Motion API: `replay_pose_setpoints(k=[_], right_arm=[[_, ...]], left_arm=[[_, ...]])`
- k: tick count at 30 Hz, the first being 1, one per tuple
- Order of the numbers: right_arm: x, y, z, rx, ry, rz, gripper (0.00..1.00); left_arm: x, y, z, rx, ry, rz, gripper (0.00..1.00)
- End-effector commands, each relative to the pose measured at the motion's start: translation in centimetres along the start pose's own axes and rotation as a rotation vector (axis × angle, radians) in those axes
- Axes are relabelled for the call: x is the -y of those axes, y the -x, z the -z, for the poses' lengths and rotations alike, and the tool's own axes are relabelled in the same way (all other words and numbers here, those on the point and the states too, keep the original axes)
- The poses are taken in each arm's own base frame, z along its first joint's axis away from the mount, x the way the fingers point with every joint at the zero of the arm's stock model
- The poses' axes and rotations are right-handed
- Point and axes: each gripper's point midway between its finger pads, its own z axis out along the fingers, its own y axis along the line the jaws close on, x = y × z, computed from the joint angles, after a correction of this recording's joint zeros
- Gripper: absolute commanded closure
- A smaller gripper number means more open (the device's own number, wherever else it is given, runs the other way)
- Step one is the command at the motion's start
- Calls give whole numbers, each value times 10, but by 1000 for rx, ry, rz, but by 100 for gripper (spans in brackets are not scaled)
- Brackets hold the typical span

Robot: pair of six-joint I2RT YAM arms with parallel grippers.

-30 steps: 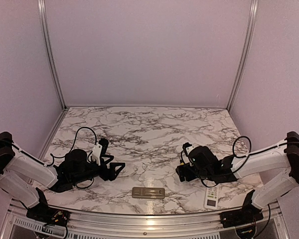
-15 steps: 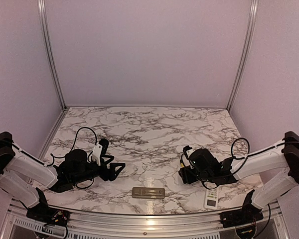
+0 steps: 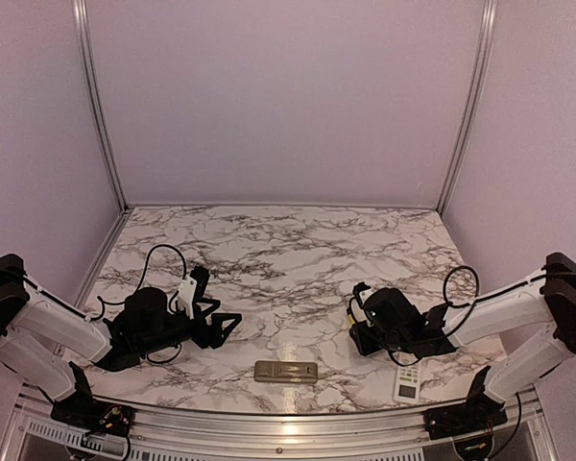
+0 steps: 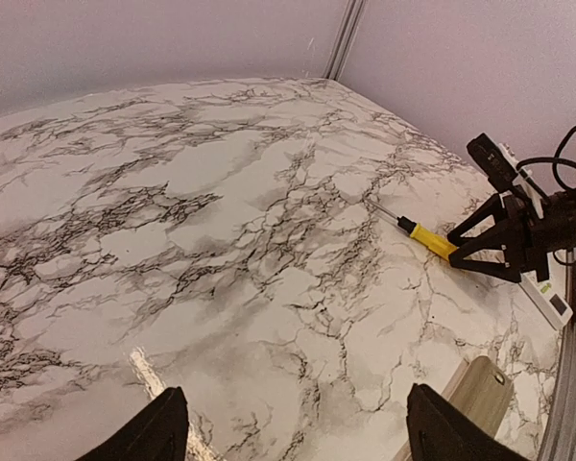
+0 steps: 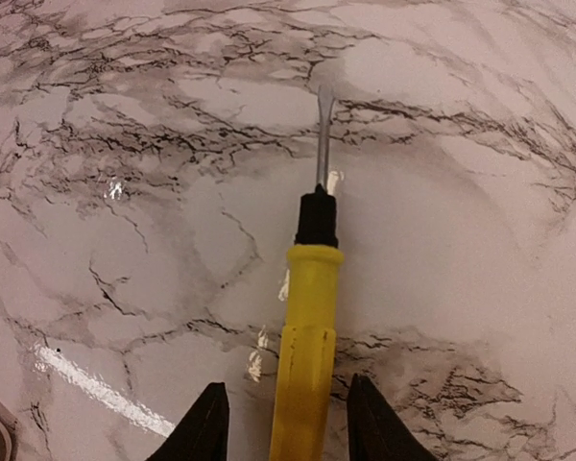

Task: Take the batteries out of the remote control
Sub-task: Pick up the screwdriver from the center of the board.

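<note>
**Right gripper set around the screwdriver**

The right gripper point(image 5: 288, 403) is low on the table point(image 3: 288, 250), with one finger on each side of the yellow screwdriver point(image 5: 307, 317) handle. Thin gaps show, so it is not pinching yet. I think the tool is for prying a remote open. The left gripper point(image 4: 298, 394) is spread wide and holds nothing. The tan remote point(image 3: 285, 371) lies by the near edge, and a white remote point(image 3: 406, 381) lies beside the right arm. No batteries show; they are likely inside one.
</note>
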Motion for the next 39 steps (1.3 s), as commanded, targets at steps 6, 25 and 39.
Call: replay_pose_setpoints(k=[6,25,39], right_arm=[[4,-11,-8,-52,-24,-2,61],[-1,17,-4,13,-32,20,100],[-60,60,41,147,300,156,100]], left_arm=[[3,-2,-2,-3,-13,-7,18],[11,7,-1,23,-50,0,19],[39,39,7,80,-172,-57,19]])
